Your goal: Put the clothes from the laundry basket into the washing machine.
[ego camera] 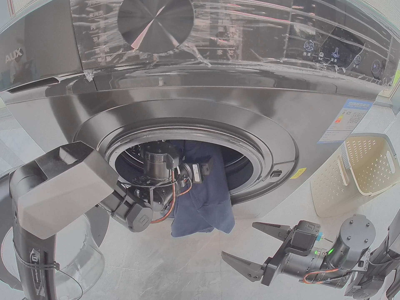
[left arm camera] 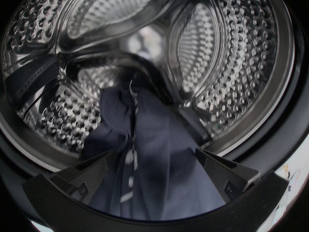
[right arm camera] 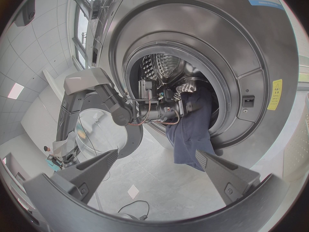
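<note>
A dark blue garment [ego camera: 208, 205] lies over the lower rim of the washing machine [ego camera: 266, 117] opening, one part inside the drum [left arm camera: 225, 65] and the rest hanging down the front towards the floor. My left gripper [left arm camera: 154, 157] is at the drum mouth, open, its fingers on either side of the garment [left arm camera: 167, 165] without closing on it. My right gripper [ego camera: 246, 246] hovers open and empty low over the floor, in front of the machine and right of the hanging cloth [right arm camera: 190, 136]. The cream laundry basket [ego camera: 366, 167] stands beside the machine at the right, with no clothes showing in it.
The machine's round glass door [ego camera: 83, 251] stands swung open at the left, beside my left arm. A thin cable [right arm camera: 135, 207] lies on the grey tiled floor [ego camera: 166, 263] in front of the machine.
</note>
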